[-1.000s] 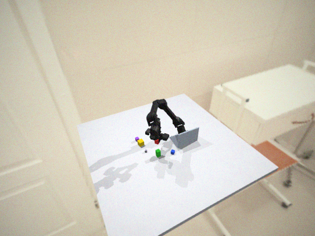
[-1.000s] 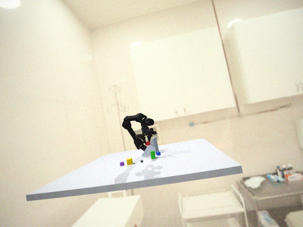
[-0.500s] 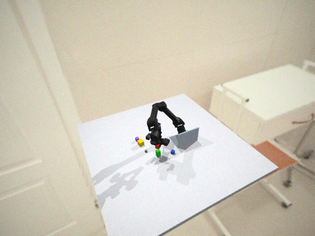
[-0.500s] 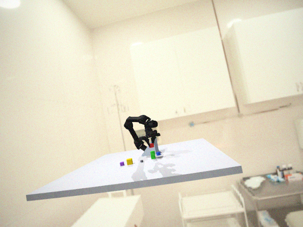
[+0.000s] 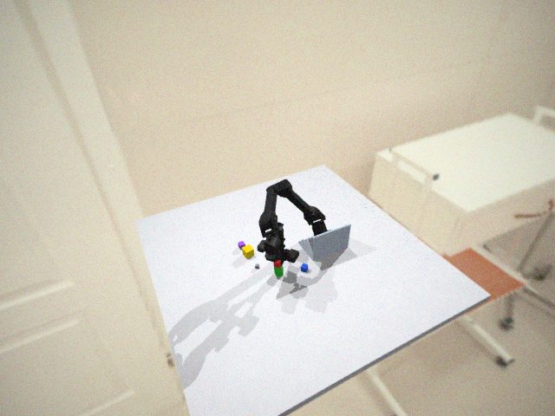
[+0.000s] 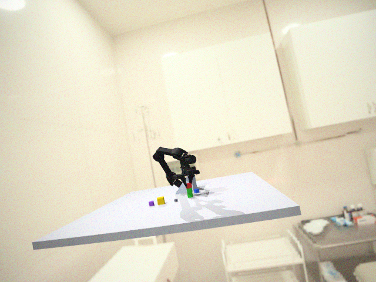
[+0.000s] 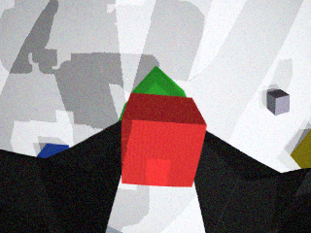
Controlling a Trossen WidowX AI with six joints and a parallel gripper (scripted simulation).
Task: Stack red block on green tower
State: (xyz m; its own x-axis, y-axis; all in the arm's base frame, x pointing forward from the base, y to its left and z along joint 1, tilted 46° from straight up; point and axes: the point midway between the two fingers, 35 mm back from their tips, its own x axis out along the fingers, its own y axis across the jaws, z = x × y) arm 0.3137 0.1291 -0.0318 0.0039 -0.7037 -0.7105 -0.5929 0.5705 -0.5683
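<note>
Top view, hidden: end effector (image 5: 278,261) pinching the red block (image 5: 277,263), its fingers lost in the dark arm; green tower (image 5: 278,271) directly under the block, only its lower part showing; whether the two touch cannot be told.
Top view, table: pale table (image 5: 358,286) carrying a yellow cube (image 5: 247,250), a purple cube (image 5: 241,244), a blue cube (image 5: 304,267), a tiny grey cube (image 5: 257,265) and a tilted grey panel (image 5: 329,244) beside the arm's base.
Top view, room: cream door on the left, white cart (image 5: 470,170) on the right, cut off by the frame edge.
Exterior view, hidden: red block (image 6: 189,185) sits right on the green tower (image 6: 190,192); no gap can be made out.
Exterior view, room: blurred white wall cabinets (image 6: 328,69) behind, shelf with bottles at lower right.
Wrist view, hidden: red block (image 7: 162,142) covers most of the green tower (image 7: 157,83); blue cube (image 7: 52,150) and yellow cube (image 7: 302,149) half cut off by the dark fingers.
</note>
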